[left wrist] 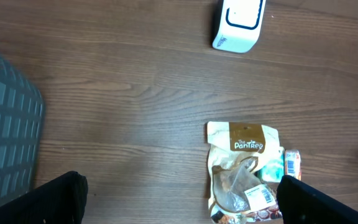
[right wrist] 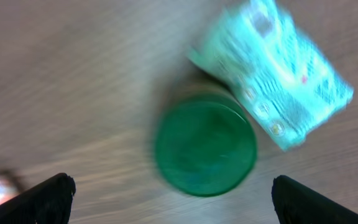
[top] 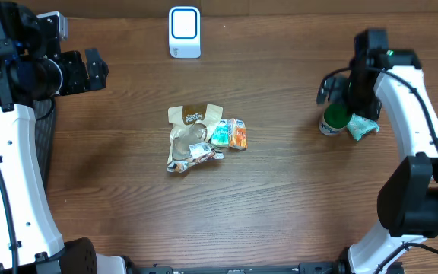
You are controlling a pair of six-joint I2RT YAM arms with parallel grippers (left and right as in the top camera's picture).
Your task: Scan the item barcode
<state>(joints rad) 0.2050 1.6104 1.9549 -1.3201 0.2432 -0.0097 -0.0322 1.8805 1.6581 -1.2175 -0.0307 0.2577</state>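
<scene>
The right hand (top: pixel 346 97) hangs above a round white tub with a green lid (top: pixel 331 119), which stands near the right edge of the bench (top: pixel 280 198). Its fingers are spread wide apart and grip nothing. In the right wrist view the lid (right wrist: pixel 205 147) sits between the fingers but touches neither. I take this tub to be the item to scan.

A crinkled teal foil packet (right wrist: pixel 272 81) lies against the tub's side, so closing here could pinch the packet too, or nudge the tub over. No barcode shows on the lid, so the label may end up facing away from the white box-shaped barcode scanner (top: pixel 184 32), which is well apart at the middle of the far edge.

The left hand (top: pixel 90 70), at the far left corner, is also spread and empty. A beige "Pantree" snack pouch (top: pixel 192 133) and a small teal-and-orange packet (top: pixel 230 135) lie mid-bench.
</scene>
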